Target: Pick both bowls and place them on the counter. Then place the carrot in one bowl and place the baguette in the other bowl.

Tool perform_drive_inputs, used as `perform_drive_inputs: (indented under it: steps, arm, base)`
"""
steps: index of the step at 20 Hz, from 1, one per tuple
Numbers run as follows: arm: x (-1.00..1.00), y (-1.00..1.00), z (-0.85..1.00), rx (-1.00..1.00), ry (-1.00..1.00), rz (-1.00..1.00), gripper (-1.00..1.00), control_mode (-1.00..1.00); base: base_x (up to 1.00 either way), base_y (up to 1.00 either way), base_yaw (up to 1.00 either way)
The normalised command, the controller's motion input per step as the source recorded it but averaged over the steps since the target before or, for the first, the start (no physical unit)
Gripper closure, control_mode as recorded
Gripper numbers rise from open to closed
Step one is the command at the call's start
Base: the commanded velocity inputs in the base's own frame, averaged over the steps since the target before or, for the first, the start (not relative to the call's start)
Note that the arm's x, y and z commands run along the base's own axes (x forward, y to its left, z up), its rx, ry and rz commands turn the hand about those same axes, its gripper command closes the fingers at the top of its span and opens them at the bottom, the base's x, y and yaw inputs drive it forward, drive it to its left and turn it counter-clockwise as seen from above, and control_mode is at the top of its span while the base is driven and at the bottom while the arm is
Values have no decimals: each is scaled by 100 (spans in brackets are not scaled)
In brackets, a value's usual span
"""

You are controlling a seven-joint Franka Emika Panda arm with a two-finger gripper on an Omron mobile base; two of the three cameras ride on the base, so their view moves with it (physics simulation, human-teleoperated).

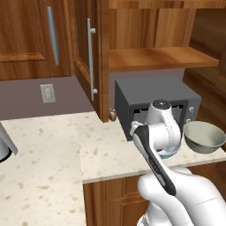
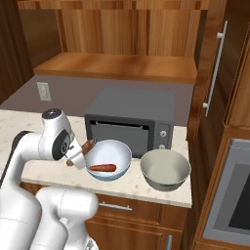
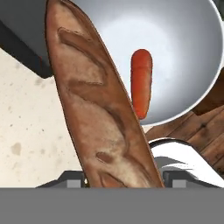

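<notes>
Stretching beneath wooden cabinets, the speckled beige counter carries a dark microwave and both bowls. The gripper, jaws partly apart, clasps the baguette just left of the white bowl, where the carrot lies. The grey-green bowl sits right.

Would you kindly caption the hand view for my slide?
Gripper holding the baguette beside the white bowl, where the carrot lies.

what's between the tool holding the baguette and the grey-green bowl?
The white-and-blue bowl, carrot inside, sits between the tool with its baguette and the grey-green bowl; clearest in the right base view.
</notes>
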Motion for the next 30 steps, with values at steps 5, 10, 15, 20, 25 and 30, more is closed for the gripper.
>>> perform_drive_inputs:
  steps: [5, 10, 15, 20, 25, 30]
  arm:
    - [-2, -63, 19, 0, 16, 0, 100, -100]
    - [0, -66, 12, 0, 16, 0, 100, -100]
    - [0, -68, 5, 0, 10, 0, 100, -100]
    - [0, -67, 3, 0, 7, 0, 100, -100]
    - [0, -65, 1, 0, 9, 0, 100, -100]
    - [10, -54, -2, 0, 8, 0, 100, -100]
  base:
    - [0, 0, 0]
    - [0, 0, 0]
    - [0, 0, 0]
    - [0, 0, 0]
    - [0, 0, 0]
    - [0, 0, 0]
